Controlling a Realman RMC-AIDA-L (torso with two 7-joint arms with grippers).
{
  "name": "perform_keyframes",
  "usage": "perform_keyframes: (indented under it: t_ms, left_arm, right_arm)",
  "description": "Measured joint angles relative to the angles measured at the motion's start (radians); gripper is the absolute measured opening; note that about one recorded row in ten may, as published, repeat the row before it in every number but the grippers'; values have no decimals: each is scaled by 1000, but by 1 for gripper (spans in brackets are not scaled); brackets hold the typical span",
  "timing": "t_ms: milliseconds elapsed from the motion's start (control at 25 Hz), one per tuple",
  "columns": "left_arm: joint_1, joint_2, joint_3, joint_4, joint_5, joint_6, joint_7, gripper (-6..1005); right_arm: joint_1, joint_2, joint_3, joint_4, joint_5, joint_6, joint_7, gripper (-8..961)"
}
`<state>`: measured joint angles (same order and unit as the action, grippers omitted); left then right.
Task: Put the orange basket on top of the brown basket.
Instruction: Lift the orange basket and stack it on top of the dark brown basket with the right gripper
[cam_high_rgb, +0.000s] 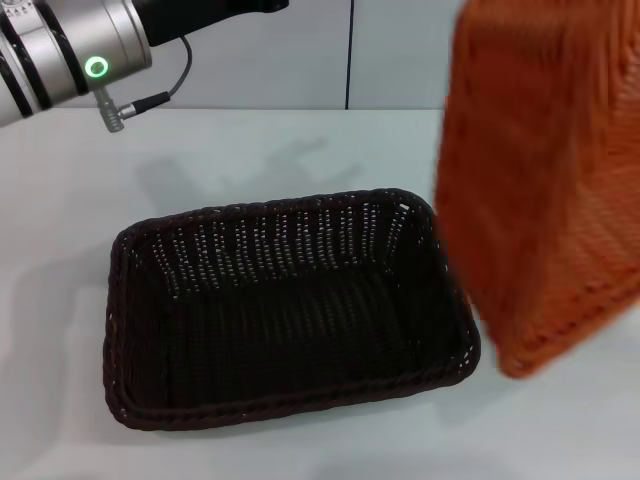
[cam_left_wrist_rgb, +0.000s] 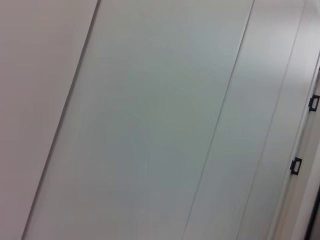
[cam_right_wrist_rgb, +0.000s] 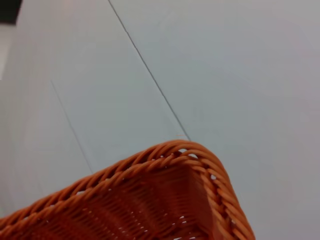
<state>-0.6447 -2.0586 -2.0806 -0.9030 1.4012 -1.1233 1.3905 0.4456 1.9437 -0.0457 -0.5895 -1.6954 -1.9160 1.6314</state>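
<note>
The brown basket (cam_high_rgb: 290, 310) stands upright on the white table, in the middle of the head view, and is empty. The orange basket (cam_high_rgb: 545, 180) hangs in the air at the right, tipped steeply on its side, its lower edge just beyond the brown basket's right rim. My right arm carries it. The right gripper itself is out of the head view. The right wrist view shows a corner of the orange basket's braided rim (cam_right_wrist_rgb: 190, 165) close up. My left arm (cam_high_rgb: 70, 50) is raised at the upper left, away from both baskets.
The white table (cam_high_rgb: 60, 200) spreads around the brown basket. Pale wall panels (cam_left_wrist_rgb: 150, 120) stand behind it, and the left wrist view shows nothing else but two small dark handles (cam_left_wrist_rgb: 296, 165).
</note>
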Motion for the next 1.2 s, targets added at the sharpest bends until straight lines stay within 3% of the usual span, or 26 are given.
perform_keyframes:
  t_ms: [40, 80, 200, 240, 280, 320, 440, 640, 1200]
  left_arm:
    - [-1, 0, 0, 3, 0, 1, 1, 862]
    - [-2, 0, 0, 4, 0, 1, 1, 862]
    - [-3, 0, 0, 6, 0, 1, 1, 862]
    - [-5, 0, 0, 9, 2, 0, 1, 862]
    - [-5, 0, 0, 10, 2, 1, 1, 862]
    - [-5, 0, 0, 12, 2, 0, 2, 862]
    - [-8, 0, 0, 22, 2, 0, 12, 862]
    - [-9, 0, -14, 24, 1, 18, 40, 862]
    - [-22, 0, -55, 51, -2, 59, 75, 862]
  right_arm:
    - [18, 26, -7, 30, 3, 15, -27, 139]
    - [18, 26, -7, 30, 3, 15, -27, 140]
    - [37, 56, -36, 68, -8, 37, -65, 141]
    - [44, 78, -71, 97, -10, 58, -95, 141]
    - [44, 78, -71, 97, -10, 58, -95, 141]
    - [48, 98, -99, 131, -10, 81, -134, 141]
    - [51, 114, -143, 195, -11, 111, -186, 142]
    - [55, 121, -187, 315, -12, 135, -270, 143]
    - [57, 131, -262, 472, -14, 248, -388, 147]
